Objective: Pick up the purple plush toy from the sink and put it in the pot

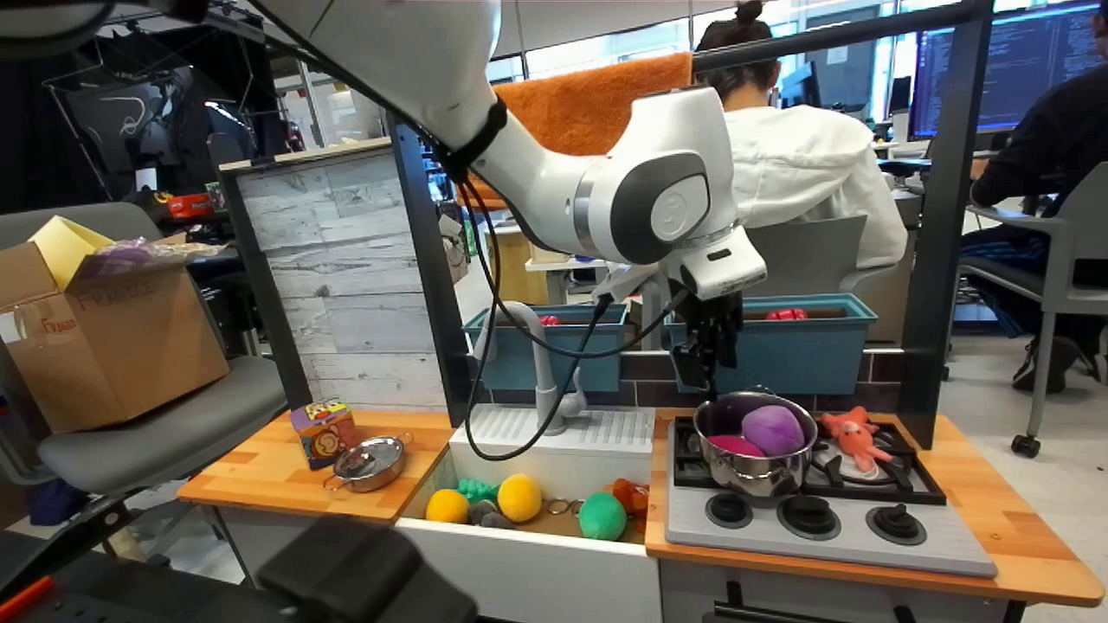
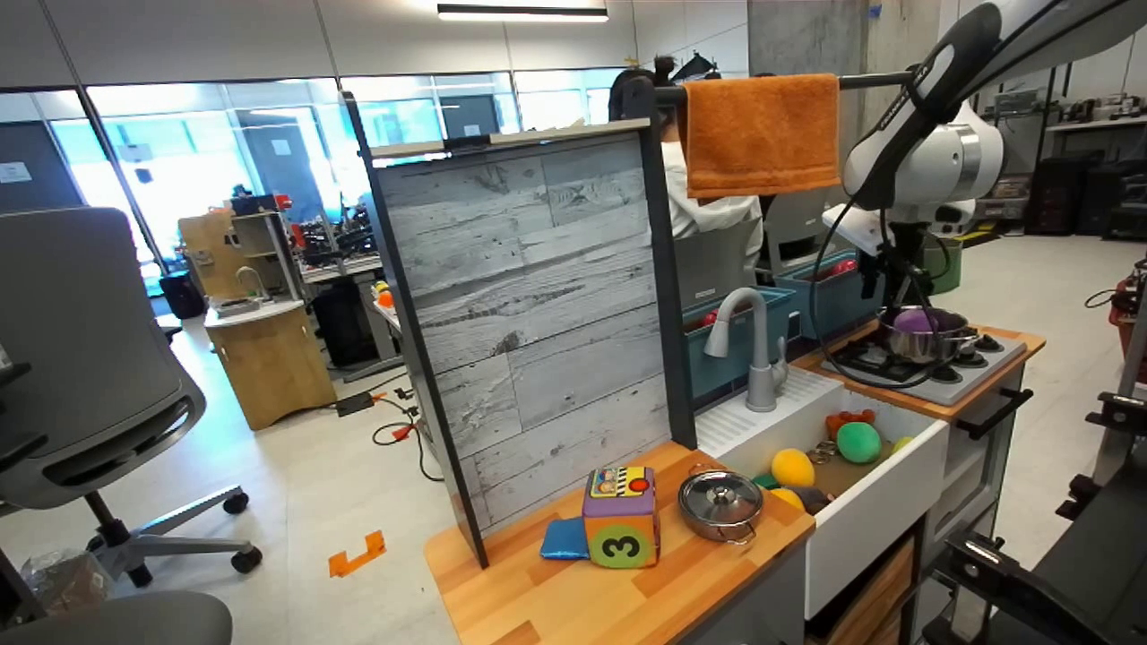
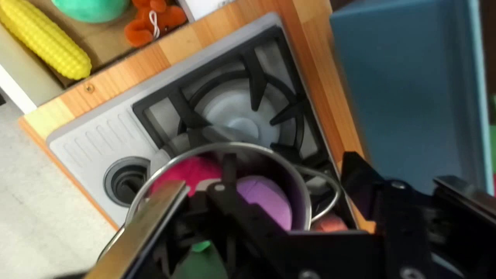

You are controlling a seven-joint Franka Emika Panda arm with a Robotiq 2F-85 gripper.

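The purple plush toy (image 1: pixel 773 430) rests inside the silvery metal pot (image 1: pixel 753 476) on the stove, beside a magenta item (image 1: pixel 735 446). In an exterior view the toy (image 2: pixel 914 320) shows above the rim of the pot (image 2: pixel 923 348). In the wrist view the toy (image 3: pixel 269 199) lies in the pot (image 3: pixel 304 193), partly hidden by a finger. My gripper (image 1: pixel 710 374) is just above the pot's back rim. In the wrist view its fingers (image 3: pixel 290 161) stand wide apart with nothing between them. The white sink (image 1: pixel 528 562) is left of the stove, with its grey faucet (image 1: pixel 541 372).
The sink holds yellow balls (image 1: pixel 519 497), a green ball (image 1: pixel 602 517) and an orange toy (image 1: pixel 630 496). A coral octopus toy (image 1: pixel 855 437) lies beside the pot. Blue-green bins (image 1: pixel 779 355) stand behind the stove. A lidded pan (image 1: pixel 370 463) and a picture cube (image 2: pixel 621 520) sit on the counter.
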